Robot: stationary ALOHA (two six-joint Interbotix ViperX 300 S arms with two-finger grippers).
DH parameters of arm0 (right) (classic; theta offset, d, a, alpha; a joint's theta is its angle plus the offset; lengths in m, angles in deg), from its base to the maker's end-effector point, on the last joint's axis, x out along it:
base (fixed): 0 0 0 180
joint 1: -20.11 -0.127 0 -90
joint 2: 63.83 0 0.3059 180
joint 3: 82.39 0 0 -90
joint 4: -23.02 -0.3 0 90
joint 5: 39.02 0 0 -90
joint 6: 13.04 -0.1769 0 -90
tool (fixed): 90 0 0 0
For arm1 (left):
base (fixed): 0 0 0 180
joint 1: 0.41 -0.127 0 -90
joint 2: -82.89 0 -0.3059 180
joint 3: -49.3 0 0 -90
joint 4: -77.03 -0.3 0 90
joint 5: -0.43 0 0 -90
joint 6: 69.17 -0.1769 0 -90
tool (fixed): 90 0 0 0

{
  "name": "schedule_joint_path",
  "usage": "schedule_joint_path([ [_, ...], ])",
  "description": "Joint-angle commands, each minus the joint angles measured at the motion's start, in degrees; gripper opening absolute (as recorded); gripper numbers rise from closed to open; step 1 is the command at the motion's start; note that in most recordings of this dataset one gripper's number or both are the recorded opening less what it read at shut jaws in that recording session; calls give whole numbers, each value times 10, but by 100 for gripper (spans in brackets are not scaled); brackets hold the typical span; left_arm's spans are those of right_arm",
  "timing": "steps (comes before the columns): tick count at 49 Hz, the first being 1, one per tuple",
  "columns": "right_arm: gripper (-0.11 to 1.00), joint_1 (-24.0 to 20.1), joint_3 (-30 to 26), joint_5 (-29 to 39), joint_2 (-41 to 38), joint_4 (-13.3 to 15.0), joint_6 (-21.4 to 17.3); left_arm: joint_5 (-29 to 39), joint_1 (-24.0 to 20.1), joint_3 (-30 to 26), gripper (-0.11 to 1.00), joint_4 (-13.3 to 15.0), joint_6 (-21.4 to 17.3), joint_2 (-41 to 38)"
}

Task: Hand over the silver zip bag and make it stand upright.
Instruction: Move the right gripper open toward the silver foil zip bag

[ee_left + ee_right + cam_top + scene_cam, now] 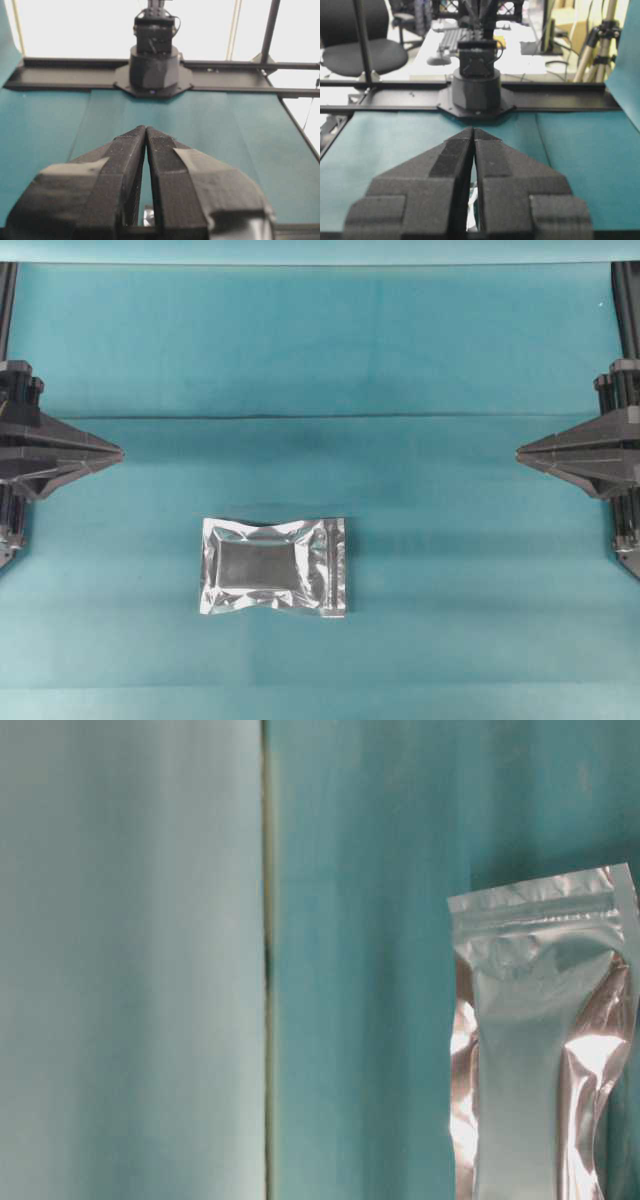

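Observation:
The silver zip bag (273, 566) lies flat on the teal cloth, a little left of centre and toward the front, its zip strip along the right short edge. In the table-level view the silver zip bag (540, 1040) fills the lower right. My left gripper (118, 453) rests at the left edge, tips touching, shut on nothing, well up and left of the bag. At the right edge my right gripper (520, 452) is likewise shut and empty. In each wrist view a sliver of the bag (148, 216) (474, 200) shows through the slit behind the closed tips (145, 128) (473, 129).
Teal cloth (330, 350) covers the table, with a fold line running across the middle. Each arm's black base (154, 65) (478, 85) stands at the opposite table edge. An office chair (360, 45) and a tripod (600, 45) are beyond the table.

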Motion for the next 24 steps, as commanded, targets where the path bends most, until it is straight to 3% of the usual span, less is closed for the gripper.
schedule_joint_path([
  [1,9,-16,-13,-3,-9,-14,-17,-4,14,-25,14,-11,3,-7],
  [9,0,-33,-31,18,-39,-119,-89,-1,23,-41,-1,-11,-5,-10],
  [18,0,-43,-50,25,-88,-137,-175,0,23,-47,-1,-11,-5,-10],
  [24,0,-47,-63,29,-127,-169,-254,0,23,-49,-1,-11,-4,-10],
])
